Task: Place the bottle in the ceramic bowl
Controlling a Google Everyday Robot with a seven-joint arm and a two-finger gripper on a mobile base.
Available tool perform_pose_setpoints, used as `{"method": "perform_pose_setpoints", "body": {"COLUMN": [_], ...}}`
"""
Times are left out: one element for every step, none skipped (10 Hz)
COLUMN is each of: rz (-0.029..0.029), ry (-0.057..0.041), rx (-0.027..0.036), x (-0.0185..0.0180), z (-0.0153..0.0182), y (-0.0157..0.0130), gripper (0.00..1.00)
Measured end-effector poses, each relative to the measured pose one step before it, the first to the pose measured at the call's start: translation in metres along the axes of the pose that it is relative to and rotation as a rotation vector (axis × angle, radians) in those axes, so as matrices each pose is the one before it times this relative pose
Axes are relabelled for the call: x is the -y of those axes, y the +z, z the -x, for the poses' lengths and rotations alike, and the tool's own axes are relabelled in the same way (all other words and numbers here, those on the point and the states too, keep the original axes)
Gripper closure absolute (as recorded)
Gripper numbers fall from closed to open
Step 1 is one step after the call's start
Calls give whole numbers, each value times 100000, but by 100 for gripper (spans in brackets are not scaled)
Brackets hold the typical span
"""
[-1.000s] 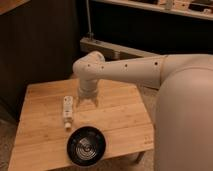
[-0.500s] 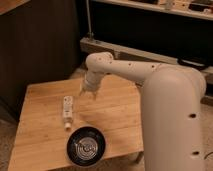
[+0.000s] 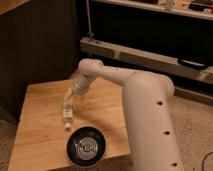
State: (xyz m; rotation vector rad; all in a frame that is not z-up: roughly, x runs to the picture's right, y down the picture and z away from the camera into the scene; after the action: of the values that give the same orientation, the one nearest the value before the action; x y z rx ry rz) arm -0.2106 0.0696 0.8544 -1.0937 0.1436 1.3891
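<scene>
Nearest the camera, the ceramic bowl (image 3: 86, 146) is seen upright on the wooden counter (image 3: 40, 120), close to the front edge. It is glossy black, with shiny concentric rings visible inside. Nothing is seen in it.

Just beyond the bowl's far-left rim, the bottle (image 3: 66, 115) is noted lying flat on the counter. It is whitish-cream, and its long axis runs roughly near-to-far. The narrower end is turned toward the bowl. The bottle is outside the bowl and close to its rim; whether the two touch cannot be told.

At the bottle's far end, the pincer (image 3: 70, 98) is found low over the counter, pointing down and to the left. It is a little above the top of the bottle. It is partly apart, not clamped on the bottle.

Behind the pincer, the white arm (image 3: 107, 75) is seen rising to a rounded joint, then running right into a large white segment (image 3: 152, 125) that fills the right side of the view and overlaps the counter's right edge.

Farther back, a speckled floor (image 3: 197, 117) is recorded at right. Beyond the counter, a pale horizontal rail (image 3: 145, 54) is seen before dark shelving.
</scene>
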Motion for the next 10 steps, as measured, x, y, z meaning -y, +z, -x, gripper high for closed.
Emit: {"method": "perform_pose_setpoints", "body": {"rz": [1250, 514, 334, -281, -179, -644, -501, -941, -88, -28], "ry": [-1705, -413, -308, -287, -292, 614, 527, 736, -249, 52], "rx": [-1673, -2547, -1277, -1275, -847, -1087, -843, -1294, -405, 33], "x": [-640, 464, 11, -59, -204, 207, -7, -88, -148, 44], "z": [-8, -344, -95, -76, 35, -72, -35, -108, -83, 3], "y": [1211, 1383, 1009, 1024, 732, 458, 323, 368, 185, -26], "gripper": [35, 35, 35, 35, 35, 35, 38, 48, 56, 66]}}
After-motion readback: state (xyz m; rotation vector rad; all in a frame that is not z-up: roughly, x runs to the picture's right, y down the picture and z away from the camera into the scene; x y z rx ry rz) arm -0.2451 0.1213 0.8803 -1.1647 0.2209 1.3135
